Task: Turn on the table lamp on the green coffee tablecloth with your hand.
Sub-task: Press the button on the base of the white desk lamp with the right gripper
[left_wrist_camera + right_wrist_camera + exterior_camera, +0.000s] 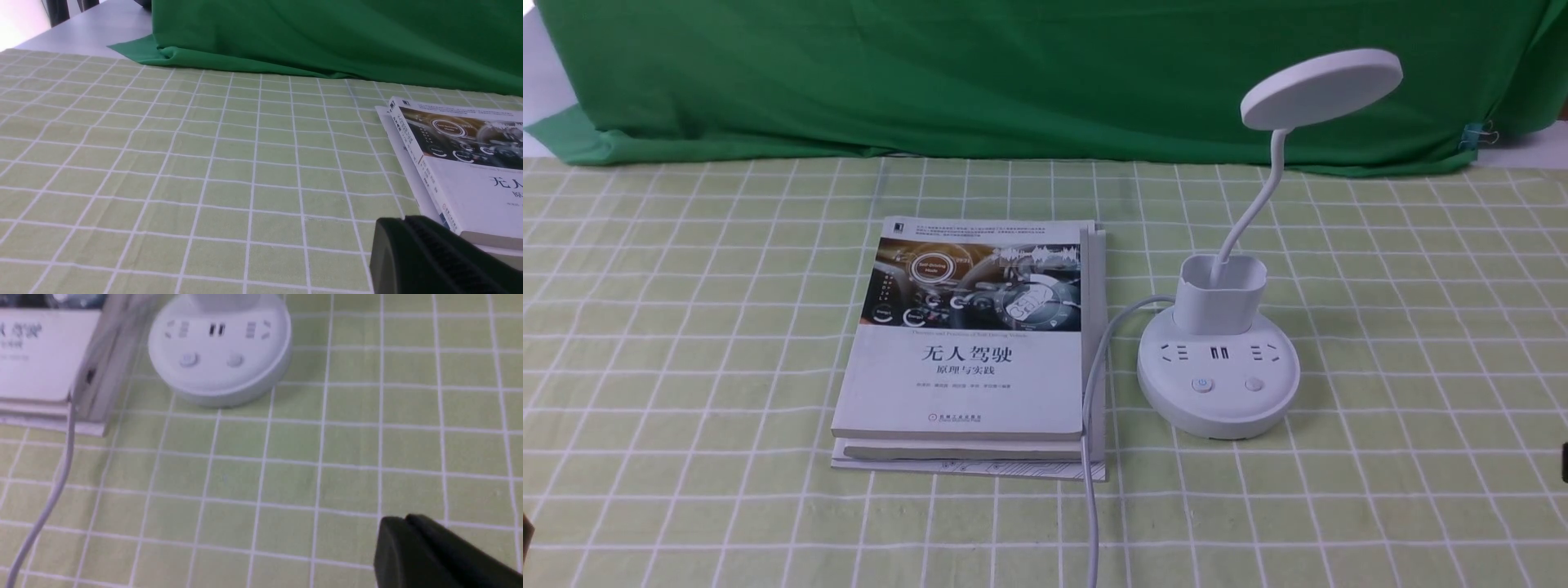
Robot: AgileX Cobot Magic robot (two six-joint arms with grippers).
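White plastic forms the table lamp [1218, 380], standing upright on the green coffee tablecloth [792, 523], right of the stacked books [964, 351]. Its cord [1092, 506] crosses the stack's right edge. Behind hangs a dark green backdrop [1045, 82]. The right gripper [408, 518], fingers together, is apart from the lamp. The left gripper [404, 220] presents dark fingertips, also together, near the books in the left wrist view.
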